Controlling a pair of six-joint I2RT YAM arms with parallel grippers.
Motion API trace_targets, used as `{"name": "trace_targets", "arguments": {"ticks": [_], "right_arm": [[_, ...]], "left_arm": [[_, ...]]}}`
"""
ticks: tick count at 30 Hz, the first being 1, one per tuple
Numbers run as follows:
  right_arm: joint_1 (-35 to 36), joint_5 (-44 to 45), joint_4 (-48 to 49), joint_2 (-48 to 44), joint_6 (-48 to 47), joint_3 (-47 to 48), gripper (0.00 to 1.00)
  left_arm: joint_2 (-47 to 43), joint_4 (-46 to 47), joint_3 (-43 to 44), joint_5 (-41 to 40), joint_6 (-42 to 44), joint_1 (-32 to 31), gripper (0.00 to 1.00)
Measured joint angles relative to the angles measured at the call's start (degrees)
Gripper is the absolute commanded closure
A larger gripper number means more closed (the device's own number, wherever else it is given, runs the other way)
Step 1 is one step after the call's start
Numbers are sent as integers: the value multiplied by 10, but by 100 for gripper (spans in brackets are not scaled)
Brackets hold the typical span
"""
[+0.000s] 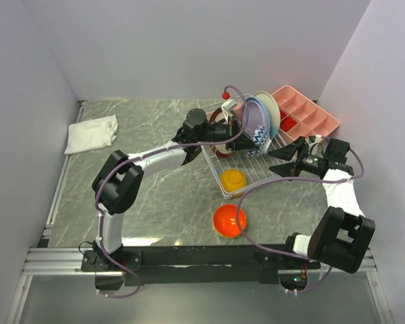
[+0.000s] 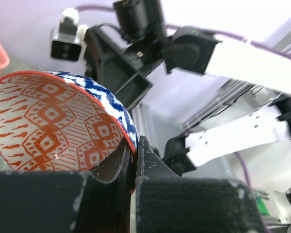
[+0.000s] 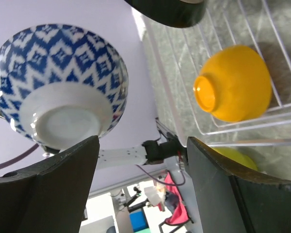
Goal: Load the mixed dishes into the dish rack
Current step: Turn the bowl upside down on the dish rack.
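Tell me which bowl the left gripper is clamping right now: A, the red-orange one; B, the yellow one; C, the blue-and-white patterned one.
C: the left gripper pinches the rim of the patterned bowl, while the yellow bowl lies overturned in the dish rack and the red-orange bowl sits on the table.

**One bowl racked, one held, one outside**

Pale plates [image 1: 264, 116] are stood on edge at the far end of the white wire rack [image 1: 260, 174]. A yellow bowl [image 1: 233, 180] is laid mouth down on the wires at the rack's near left corner. A patterned bowl [image 2: 53, 121], blue and white outside with orange diamonds inside, is held on its side above the rack, pinched at the rim by the left gripper [image 2: 134, 160]. A red bowl [image 1: 229, 221] is left outside, close to the rack's near end.
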Motion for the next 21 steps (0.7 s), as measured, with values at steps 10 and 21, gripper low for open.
{"name": "trace_targets", "arguments": {"ticks": [10, 21], "right_arm": [[-28, -49, 82, -2, 76, 10, 21], [-30, -75, 114, 0, 101, 44, 18]], "left_arm": [[2, 47, 1, -24, -61, 0, 99], [23, 45, 3, -35, -66, -4, 99]]}}
